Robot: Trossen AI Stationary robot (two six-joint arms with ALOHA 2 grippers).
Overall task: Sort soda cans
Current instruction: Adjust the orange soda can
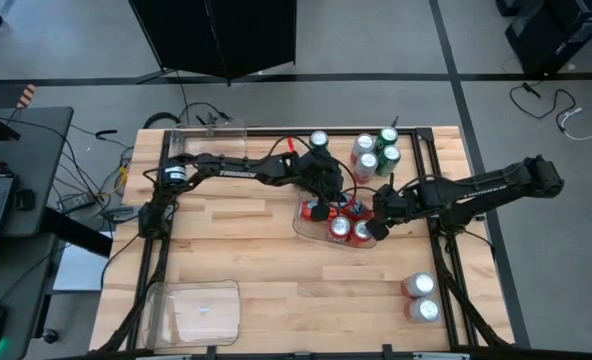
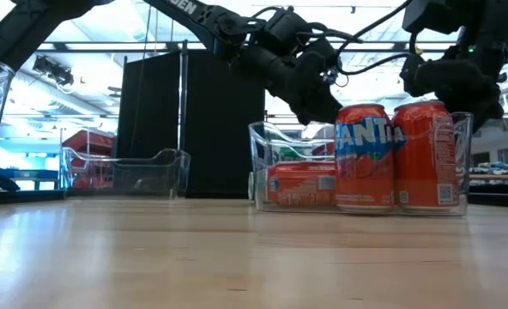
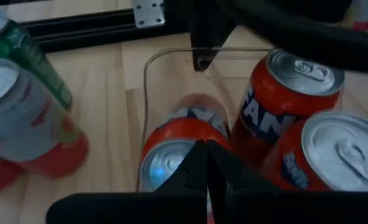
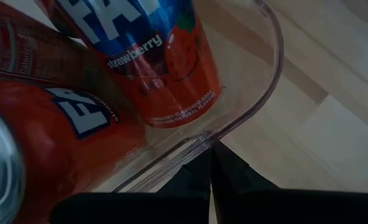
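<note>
Both end effectors, left [image 1: 321, 205] and right [image 1: 378, 228], hung closed and empty over the clear tray [image 1: 303, 222], which held four red cans [image 1: 339, 228] grouped by colour mid-counter [image 1: 236, 250].

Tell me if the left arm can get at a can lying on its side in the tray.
Probably yes: the left gripper hangs right over a tipped red can, whose top faces it, though upright red cans crowd its side.

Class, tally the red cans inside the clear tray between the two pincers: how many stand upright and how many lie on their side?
Red cans upright: 2
Red cans lying: 2
Total seen in the tray: 4
</note>
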